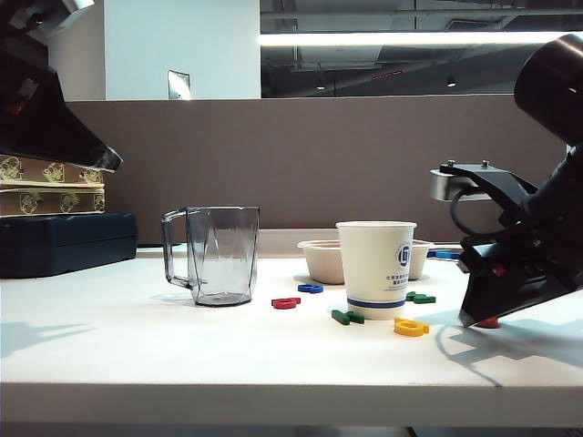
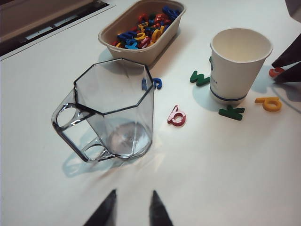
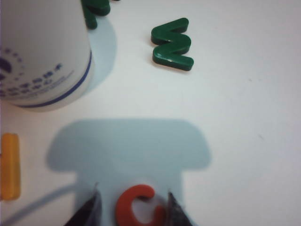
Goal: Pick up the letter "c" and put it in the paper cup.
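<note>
I have the right gripper (image 3: 131,207) spread, its 2 fingers straddling the c (image 3: 138,207) flat on the table beside the cup (image 1: 376,264); light, stiff, slick plastic, so pinch its outer edges; left gripper (image 2: 131,209) part-open, empty.

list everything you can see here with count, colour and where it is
paper cup: 1, white with blue band, mid table
letter "c": 1, orange-red, between right hand's fingers, on table
clear mug: 1, grey, left of cup
bowl: 1, beige, behind cup, full of mixed letters
green letters: 3, beside cup
yellow letter: 1, front right of cup
crimson letter: 1, between mug and cup
blue letter: 1, behind crimson one
left hand: 1, black, raised before mug
right hand: 1, black, open, low astride letter "c"
</note>
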Available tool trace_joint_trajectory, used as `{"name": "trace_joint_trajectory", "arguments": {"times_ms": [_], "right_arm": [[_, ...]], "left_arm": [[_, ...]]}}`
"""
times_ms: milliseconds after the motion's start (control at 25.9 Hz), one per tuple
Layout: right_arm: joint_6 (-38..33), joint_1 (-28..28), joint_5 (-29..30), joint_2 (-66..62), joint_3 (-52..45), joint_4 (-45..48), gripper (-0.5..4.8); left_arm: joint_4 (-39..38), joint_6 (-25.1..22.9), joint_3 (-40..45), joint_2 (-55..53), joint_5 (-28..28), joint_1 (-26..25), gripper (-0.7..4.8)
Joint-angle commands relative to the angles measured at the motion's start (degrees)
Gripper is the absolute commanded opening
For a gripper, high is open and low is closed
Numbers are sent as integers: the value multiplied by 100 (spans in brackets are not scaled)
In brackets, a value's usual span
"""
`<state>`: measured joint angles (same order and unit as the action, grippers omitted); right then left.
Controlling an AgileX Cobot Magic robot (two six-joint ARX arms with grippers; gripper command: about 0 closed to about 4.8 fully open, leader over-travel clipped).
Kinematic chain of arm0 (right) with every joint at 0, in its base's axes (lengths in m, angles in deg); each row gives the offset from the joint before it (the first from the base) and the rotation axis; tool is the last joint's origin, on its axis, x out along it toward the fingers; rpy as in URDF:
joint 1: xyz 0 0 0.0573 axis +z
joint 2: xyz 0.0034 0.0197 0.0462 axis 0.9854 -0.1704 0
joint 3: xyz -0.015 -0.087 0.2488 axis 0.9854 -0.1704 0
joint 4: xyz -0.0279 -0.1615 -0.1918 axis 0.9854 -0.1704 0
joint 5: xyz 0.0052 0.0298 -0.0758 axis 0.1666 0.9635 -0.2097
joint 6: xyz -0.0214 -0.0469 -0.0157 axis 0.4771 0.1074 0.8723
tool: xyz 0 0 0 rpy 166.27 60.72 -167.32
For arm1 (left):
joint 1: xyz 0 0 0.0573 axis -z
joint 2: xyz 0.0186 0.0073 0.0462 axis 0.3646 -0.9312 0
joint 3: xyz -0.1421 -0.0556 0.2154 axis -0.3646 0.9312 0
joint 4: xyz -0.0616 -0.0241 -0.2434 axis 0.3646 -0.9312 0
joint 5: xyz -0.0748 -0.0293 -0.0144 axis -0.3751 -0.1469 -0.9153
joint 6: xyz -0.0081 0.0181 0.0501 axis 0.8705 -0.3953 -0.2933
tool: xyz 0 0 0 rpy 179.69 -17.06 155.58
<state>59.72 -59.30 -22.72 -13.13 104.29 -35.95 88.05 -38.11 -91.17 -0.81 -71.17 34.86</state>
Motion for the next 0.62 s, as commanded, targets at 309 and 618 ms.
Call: {"name": "trace_joint_trajectory", "arguments": {"times_ms": [309,618], "right_arm": [[-114,11,-501,-66,-61,-470,174],[-136,9,-575,-66,-63,-501,143]], "left_arm": [[68,-15,-20,11,-15,2,85],[68,-9,-20,11,-15,2,84]]}}
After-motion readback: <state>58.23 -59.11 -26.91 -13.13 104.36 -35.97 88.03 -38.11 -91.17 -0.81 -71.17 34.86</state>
